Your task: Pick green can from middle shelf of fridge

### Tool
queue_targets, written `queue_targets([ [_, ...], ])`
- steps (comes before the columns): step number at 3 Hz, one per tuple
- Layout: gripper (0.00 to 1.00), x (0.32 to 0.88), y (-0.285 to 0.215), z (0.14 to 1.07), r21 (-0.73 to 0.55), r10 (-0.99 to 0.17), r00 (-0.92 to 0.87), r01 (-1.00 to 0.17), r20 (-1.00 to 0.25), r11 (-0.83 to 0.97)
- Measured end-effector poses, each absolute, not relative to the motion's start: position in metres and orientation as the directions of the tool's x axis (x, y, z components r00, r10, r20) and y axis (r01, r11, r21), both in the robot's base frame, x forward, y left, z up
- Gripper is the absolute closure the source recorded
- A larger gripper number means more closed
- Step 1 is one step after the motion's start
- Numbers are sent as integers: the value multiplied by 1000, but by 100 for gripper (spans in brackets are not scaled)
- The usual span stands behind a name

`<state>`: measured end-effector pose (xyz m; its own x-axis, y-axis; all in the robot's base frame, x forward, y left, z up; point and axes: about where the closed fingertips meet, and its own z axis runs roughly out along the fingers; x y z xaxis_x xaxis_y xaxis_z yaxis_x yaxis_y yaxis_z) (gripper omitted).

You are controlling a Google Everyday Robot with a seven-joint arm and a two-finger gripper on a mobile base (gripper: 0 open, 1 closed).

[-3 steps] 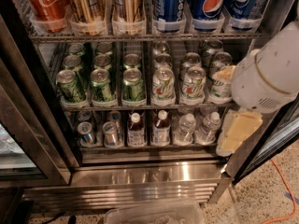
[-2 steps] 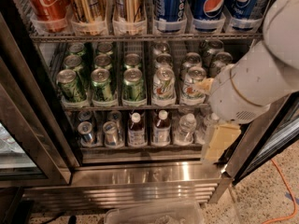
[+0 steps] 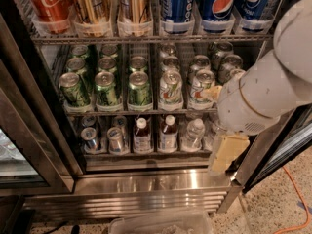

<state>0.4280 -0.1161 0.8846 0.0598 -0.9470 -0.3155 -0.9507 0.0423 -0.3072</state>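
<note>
The fridge [image 3: 151, 184] stands open in front of me. Its middle shelf [image 3: 122, 112] is a wire rack with lane dividers. Three lanes of dark green cans fill its left half, with front cans on the left [image 3: 74, 89], in the middle [image 3: 106, 88] and on the right [image 3: 140, 88]. White cans with green-red print [image 3: 170, 87] stand to their right. My white arm [image 3: 258, 94] crosses the fridge's right side and hides the rightmost lane. My gripper [image 3: 225, 154], a cream part, hangs below the arm in front of the bottom shelf's right end, well right of the green cans.
The top shelf holds a red cola can [image 3: 48, 4], gold cans [image 3: 90, 4] and blue Pepsi cans [image 3: 219, 4]. The bottom shelf holds small cans [image 3: 90, 138] and bottles [image 3: 142, 135]. A clear bin [image 3: 161, 223] sits on the floor in front. An orange cable [image 3: 292, 199] lies at the right.
My arm has swung left and down across the fridge's right side. It now covers more of the right lanes, and the gripper hangs lower and further left.
</note>
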Motion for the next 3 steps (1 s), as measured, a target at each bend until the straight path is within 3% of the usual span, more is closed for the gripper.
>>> queue_targets([
  [1,0,418,-94,860,-319,-916,75,-946,-393,60],
  [3,0,438,-4,833,-398,-765,171,-909,-621,120],
])
